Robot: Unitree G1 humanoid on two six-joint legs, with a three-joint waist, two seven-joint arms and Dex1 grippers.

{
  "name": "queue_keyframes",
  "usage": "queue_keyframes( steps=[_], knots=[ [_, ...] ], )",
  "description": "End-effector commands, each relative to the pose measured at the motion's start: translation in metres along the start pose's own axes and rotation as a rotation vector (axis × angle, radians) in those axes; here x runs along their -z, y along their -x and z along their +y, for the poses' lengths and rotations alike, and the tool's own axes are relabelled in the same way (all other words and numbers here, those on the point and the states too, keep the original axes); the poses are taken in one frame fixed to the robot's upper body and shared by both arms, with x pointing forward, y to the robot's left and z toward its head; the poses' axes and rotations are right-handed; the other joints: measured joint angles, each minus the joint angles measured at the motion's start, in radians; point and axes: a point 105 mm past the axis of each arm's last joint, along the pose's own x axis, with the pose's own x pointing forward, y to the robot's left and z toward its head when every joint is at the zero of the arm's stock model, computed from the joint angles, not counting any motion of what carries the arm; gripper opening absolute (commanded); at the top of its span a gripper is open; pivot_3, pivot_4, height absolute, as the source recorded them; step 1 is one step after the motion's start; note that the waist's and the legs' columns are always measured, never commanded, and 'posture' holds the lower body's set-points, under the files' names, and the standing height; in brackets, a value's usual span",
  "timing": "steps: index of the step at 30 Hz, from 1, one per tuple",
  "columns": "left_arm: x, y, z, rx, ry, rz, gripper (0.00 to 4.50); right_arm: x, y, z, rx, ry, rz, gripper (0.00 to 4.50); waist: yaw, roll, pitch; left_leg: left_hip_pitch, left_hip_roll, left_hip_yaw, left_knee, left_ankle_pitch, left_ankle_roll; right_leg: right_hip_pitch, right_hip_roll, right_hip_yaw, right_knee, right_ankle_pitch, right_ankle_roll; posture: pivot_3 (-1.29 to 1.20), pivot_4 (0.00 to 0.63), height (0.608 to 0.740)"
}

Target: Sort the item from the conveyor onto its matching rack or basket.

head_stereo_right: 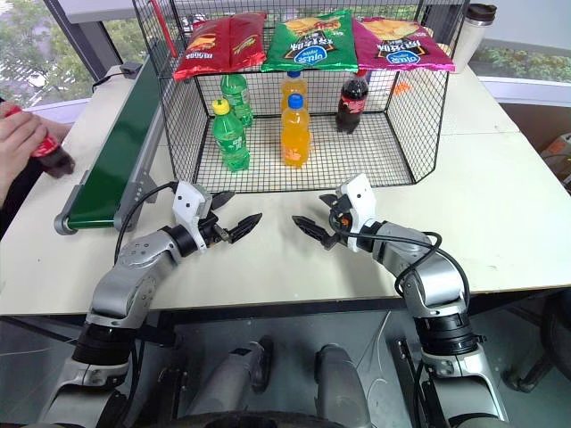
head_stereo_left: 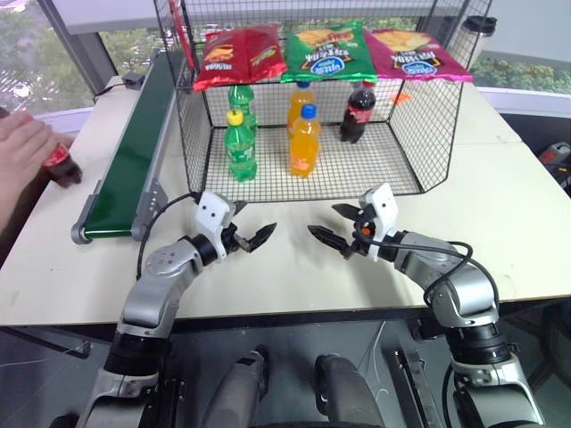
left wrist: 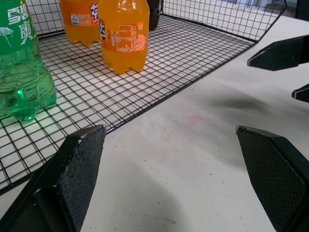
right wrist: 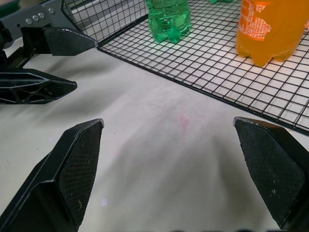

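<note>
Both sets of jaws stood wide open and empty. Left gripper [head_stereo_left: 252, 238] and right gripper [head_stereo_left: 332, 234] hovered low over the pale tabletop [head_stereo_left: 500, 223], tips turned in toward each other, just in front of the big black wire-mesh cage [head_stereo_left: 428, 134].

Small plastic cola bottle with red cap and red label [head_stereo_left: 61, 164] sat well off to the left of both, beyond the long dark green conveyor belt in its grey frame [head_stereo_left: 134, 147]. A person's hand [head_stereo_left: 20, 152] was on it, bottle tilted off upright, cap end under the hand. It was not on the belt yet; whether its base touched the tabletop I couldn't tell.

Left arm was clearly the nearer one; the right would have to cross the left.

Judgement: nothing to grab until the bottle is on the belt. Matching slot is probably beside the cola bottle already in the cage [head_stereo_left: 359, 111], right of the orange soda bottles [head_stereo_left: 304, 143] and green soda bottles [head_stereo_left: 239, 144].
</note>
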Motion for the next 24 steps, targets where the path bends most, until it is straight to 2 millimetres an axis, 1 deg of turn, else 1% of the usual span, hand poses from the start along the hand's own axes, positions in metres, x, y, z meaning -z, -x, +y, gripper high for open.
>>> queue_keyframes(
  steps=[1, 4, 11, 24],
  knots=[
    [-0.016, 0.002, 0.0, 0.003, -0.006, -0.07, 4.5, -0.016, 0.003, 0.003, -0.011, 0.046, -0.048, 4.46, 0.0, 0.0, 0.0, 0.0, 0.0, 0.0, 0.0, 0.0, 0.0, 0.0, 0.0, 0.0, 0.0, 0.0, 0.0, 0.0, 0.15, 0.738],
    [-0.017, 0.001, 0.003, -0.019, -0.012, -0.063, 4.5, -0.016, 0.003, 0.004, -0.011, 0.046, -0.05, 4.46, 0.0, 0.0, 0.0, 0.0, 0.0, 0.0, 0.0, 0.0, 0.0, 0.0, 0.0, 0.0, 0.0, 0.0, 0.0, 0.0, 0.15, 0.738],
    [-0.014, 0.001, 0.002, -0.018, -0.034, -0.046, 4.5, -0.019, 0.005, 0.009, -0.035, 0.05, -0.051, 4.46, 0.0, 0.0, 0.0, 0.0, 0.0, 0.0, 0.0, 0.0, 0.0, 0.0, 0.0, 0.0, 0.0, 0.0, 0.0, 0.0, 0.15, 0.738],
    [-0.008, 0.002, -0.002, -0.019, -0.056, -0.025, 4.5, -0.015, 0.007, 0.014, -0.067, 0.065, -0.031, 4.46, 0.0, 0.0, 0.0, 0.0, 0.0, 0.0, 0.0, 0.0, 0.0, 0.0, 0.0, 0.0, 0.0, 0.0, 0.0, 0.0, 0.15, 0.738]
  ],
)
